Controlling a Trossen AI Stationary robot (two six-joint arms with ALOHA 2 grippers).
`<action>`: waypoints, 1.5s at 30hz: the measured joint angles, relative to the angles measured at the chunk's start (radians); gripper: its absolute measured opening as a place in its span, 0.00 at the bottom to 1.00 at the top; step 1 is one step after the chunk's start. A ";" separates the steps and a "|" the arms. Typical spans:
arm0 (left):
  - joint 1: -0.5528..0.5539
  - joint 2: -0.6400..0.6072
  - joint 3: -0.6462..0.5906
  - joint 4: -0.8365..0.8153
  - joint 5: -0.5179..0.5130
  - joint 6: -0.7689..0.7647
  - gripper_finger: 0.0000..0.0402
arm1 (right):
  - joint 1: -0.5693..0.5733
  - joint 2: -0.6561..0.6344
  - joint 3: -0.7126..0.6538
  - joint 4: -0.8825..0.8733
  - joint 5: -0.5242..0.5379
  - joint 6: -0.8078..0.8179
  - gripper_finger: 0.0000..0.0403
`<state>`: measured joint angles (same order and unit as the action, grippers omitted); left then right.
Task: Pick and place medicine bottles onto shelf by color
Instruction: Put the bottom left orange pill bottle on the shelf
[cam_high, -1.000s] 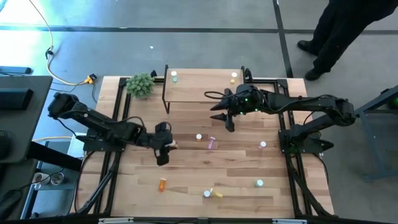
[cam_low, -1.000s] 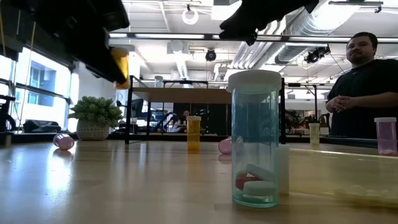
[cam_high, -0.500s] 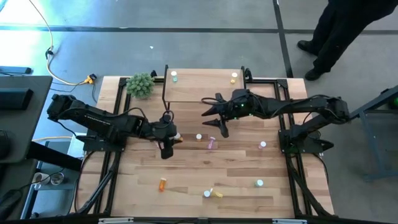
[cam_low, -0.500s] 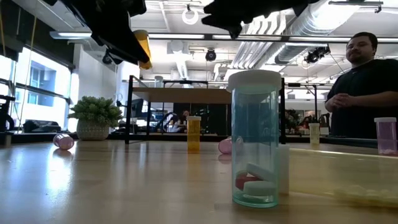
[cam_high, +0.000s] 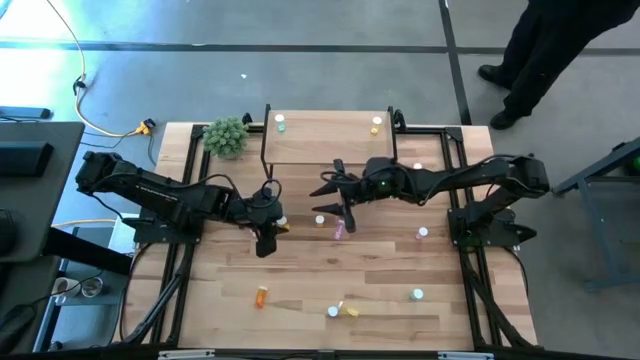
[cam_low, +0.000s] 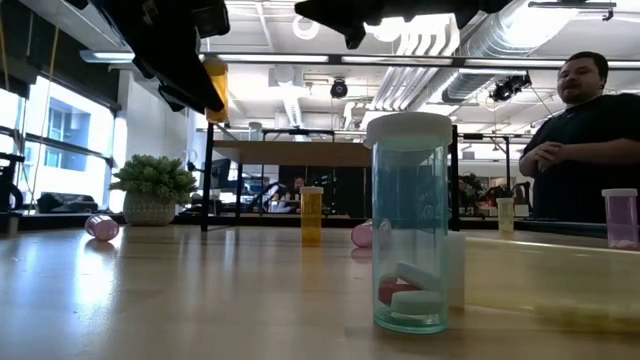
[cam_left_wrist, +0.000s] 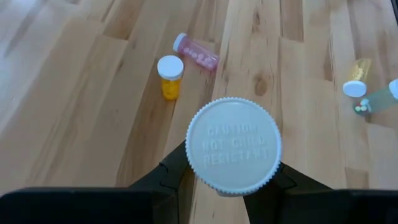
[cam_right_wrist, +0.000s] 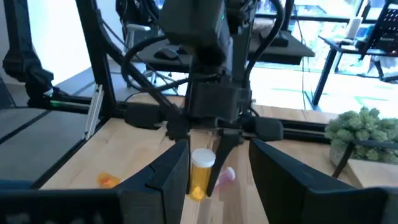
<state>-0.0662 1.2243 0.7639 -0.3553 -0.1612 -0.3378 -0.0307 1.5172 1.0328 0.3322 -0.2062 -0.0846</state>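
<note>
From above, I see the wooden counter (cam_high: 300, 270) with bottles scattered and two already on the shelf (cam_high: 325, 140). My right gripper (cam_high: 330, 192), fingers spread and empty, has slid leftward from the shelf's front edge to above the upright orange bottle (cam_high: 320, 220) and pink bottle (cam_high: 340, 230); I judge a handover is next. My left gripper (cam_high: 268, 222) holds station, clamped on a yellow-orange bottle (cam_high: 283, 225).

Low view: both arms are cut off at the top.

Left wrist: the white cap (cam_left_wrist: 233, 146) hides the held bottle's body.

Right wrist: its fingers frame the orange bottle.

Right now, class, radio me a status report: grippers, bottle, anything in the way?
Left gripper shut on orange bottle, held above table. Right gripper open, by the shelf. Path to shelf open.
</note>
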 joint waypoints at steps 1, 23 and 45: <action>0.000 0.000 0.000 0.000 0.000 0.000 0.24 | 0.000 0.008 0.000 0.016 0.000 0.001 0.41; -0.064 0.008 0.000 -0.046 0.003 -0.066 0.24 | 0.013 0.226 0.095 0.110 -0.011 0.046 0.54; -0.003 0.008 -0.001 0.011 -0.018 -0.008 0.24 | 0.025 0.284 0.232 -0.101 -0.010 0.022 0.54</action>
<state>-0.0692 1.2324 0.7631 -0.3440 -0.1795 -0.3459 -0.0059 1.8011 1.2648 0.2316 -0.2165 -0.0627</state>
